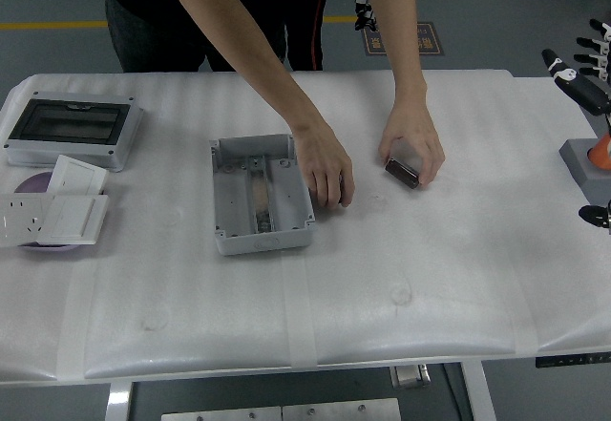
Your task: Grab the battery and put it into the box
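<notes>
A person leans in over the far side of the white worktop (401, 297), both bare forearms reaching down onto it; one hand (412, 150) is cupped over a small dark battery (401, 172), fingers clamped on it, and the battery lies right of the middle of the worktop, its long axis tilted, running from upper left down to lower right; the other hand (325, 163) rests on the padding just beside the right wall of the grey box (262, 194), fingers curled, and whether it holds something I cannot tell; the box stands open with its long side running away from me, well apart from the battery. At the left edge sit a grey enclosure with a dark window (69, 127) and, nearer, a white socket plate (52, 213) lying over a purple disc (34, 184). At the far right edge the robot's right hand (584, 70) shows only in part, its black-and-white fingers spread apart and holding nothing; below it sits a grey block with an orange piece (592, 161). The robot's left arm cannot be seen.
</notes>
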